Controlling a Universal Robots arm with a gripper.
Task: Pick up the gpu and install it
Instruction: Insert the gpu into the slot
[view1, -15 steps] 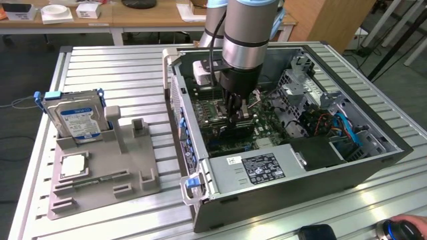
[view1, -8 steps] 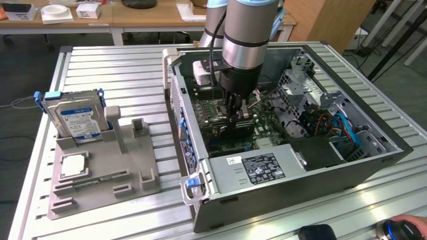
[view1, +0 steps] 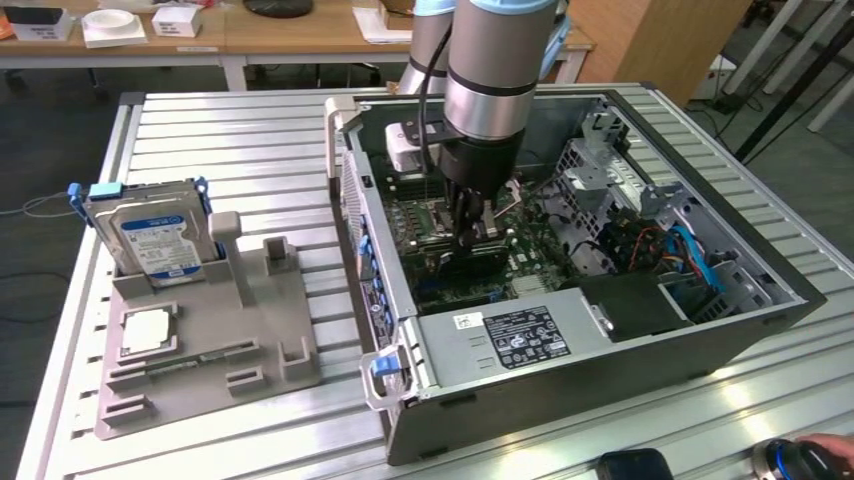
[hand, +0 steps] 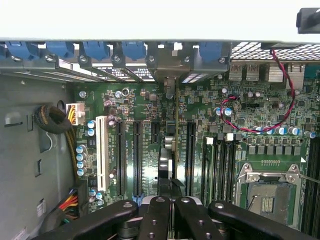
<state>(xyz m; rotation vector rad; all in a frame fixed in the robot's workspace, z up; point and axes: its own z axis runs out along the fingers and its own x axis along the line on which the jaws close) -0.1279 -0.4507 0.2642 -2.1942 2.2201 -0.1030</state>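
The open computer case (view1: 400, 400) lies on its side on the table, and my gripper (view1: 470, 232) reaches down into it over the green motherboard (view1: 534, 270). The gripper (hand: 171, 200) is shut on the gpu (hand: 173, 130), a thin black card seen edge-on in the wrist view. The card runs between the black expansion slots (hand: 136, 155), and its metal end (hand: 167, 82) meets the rear bracket openings of the case. In the exterior view the gpu (view1: 465, 262) is a dark strip just below the fingers (view1: 461, 215). I cannot tell whether it sits fully in its slot.
A grey fixture (view1: 254, 330) at the exterior view's left holds a silver hard drive (view1: 150, 235) and a processor (view1: 147, 330). Inside the case are the power supply (view1: 521, 340), blue cables (view1: 687, 255), the empty processor socket (hand: 267, 192) and a wire bundle (hand: 55, 122). A person's hand (view1: 830, 448) is at the lower corner.
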